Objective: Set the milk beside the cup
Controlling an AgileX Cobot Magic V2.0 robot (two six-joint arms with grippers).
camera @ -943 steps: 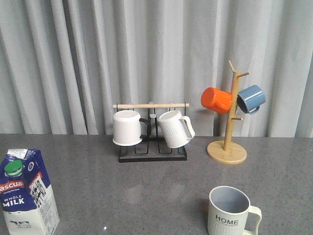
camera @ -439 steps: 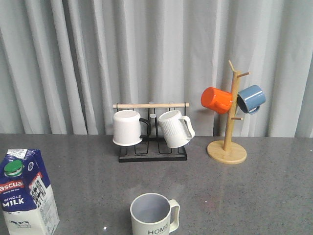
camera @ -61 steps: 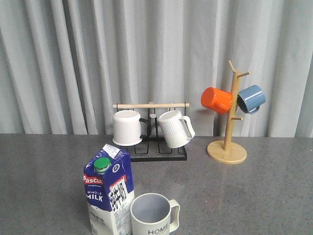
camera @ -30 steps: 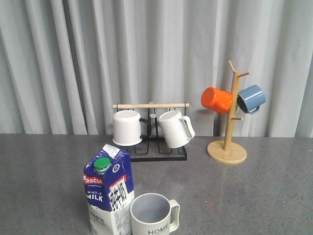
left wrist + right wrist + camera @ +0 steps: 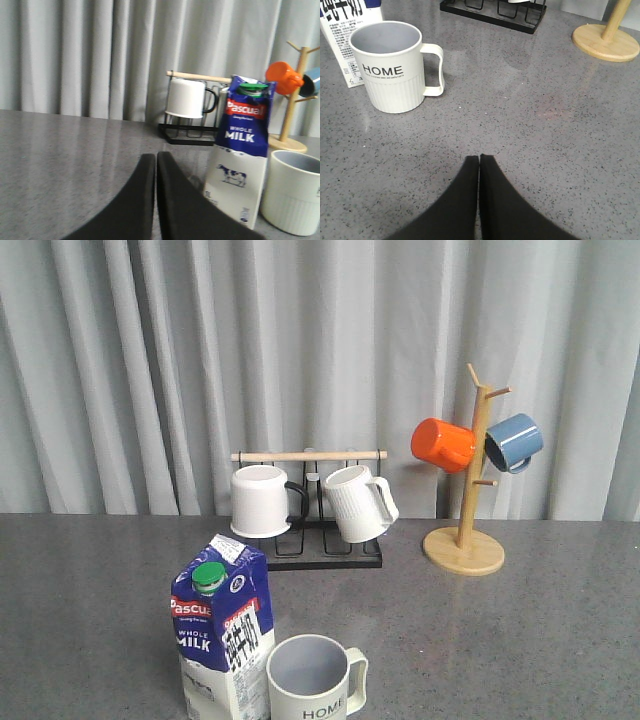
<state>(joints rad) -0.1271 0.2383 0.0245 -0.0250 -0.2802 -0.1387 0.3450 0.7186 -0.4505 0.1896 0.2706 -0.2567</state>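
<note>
The milk (image 5: pixel 220 635), a blue-and-white gable-top carton with a green cap, stands upright on the grey table near the front edge. The cream "HOME" cup (image 5: pixel 312 682) stands right beside it on its right, nearly touching. Both also show in the left wrist view, the milk (image 5: pixel 243 155) and the cup (image 5: pixel 294 190). In the right wrist view the cup (image 5: pixel 394 66) stands with a corner of the milk (image 5: pixel 347 37) behind it. My left gripper (image 5: pixel 156 156) is shut and empty, left of the carton and apart from it. My right gripper (image 5: pixel 479 158) is shut and empty, right of the cup.
A black rack (image 5: pixel 312 550) with a wooden bar holds a plain white mug (image 5: pixel 260 501) and a ribbed white mug (image 5: pixel 357 503) at the back. A wooden mug tree (image 5: pixel 464 546) with an orange mug (image 5: pixel 441 444) and a blue mug (image 5: pixel 513 441) stands back right. Grey curtain behind.
Over the earlier frames the cup moved from front right to front centre, and the milk moved from the far left to beside the cup. In the last second nothing on the table moved.
</note>
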